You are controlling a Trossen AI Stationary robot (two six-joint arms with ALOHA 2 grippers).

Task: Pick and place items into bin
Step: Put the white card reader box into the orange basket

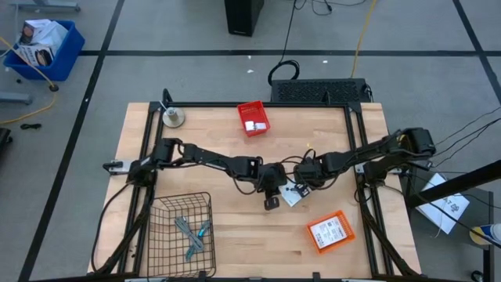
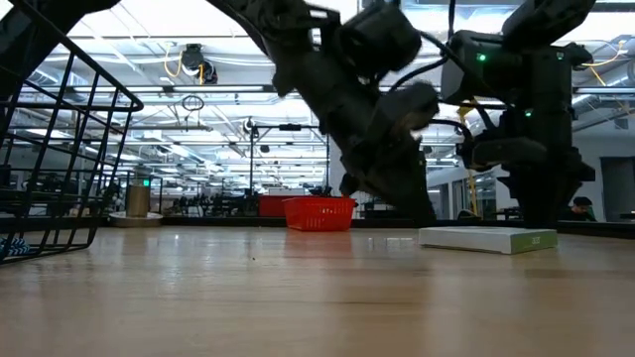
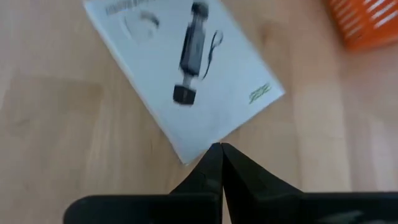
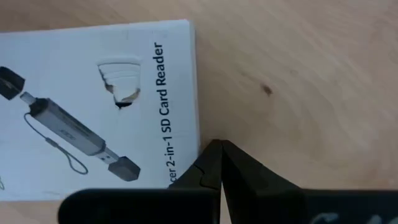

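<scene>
Left tool [image 1: 272, 203]: closed, holding nothing, sitting just beside the white packet [image 1: 292, 194] | right tool [image 1: 301, 186]: closed, empty, at its other edge | packet: lying flat on the surface [image 1: 235, 235], probably being nudged | wire bin [image 1: 182, 227]: waiting well apart, two items inside

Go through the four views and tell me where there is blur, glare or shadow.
High view: sharp, evenly lit, soft shadows under the arms on the table. Low view: the near tabletop is soft, and ceiling lights glare behind the dark, silhouetted arms. Left wrist view: the white packet is smeared by blur, its print unreadable. Right wrist view: crisp, and the packet's lettering reads clearly.
</scene>
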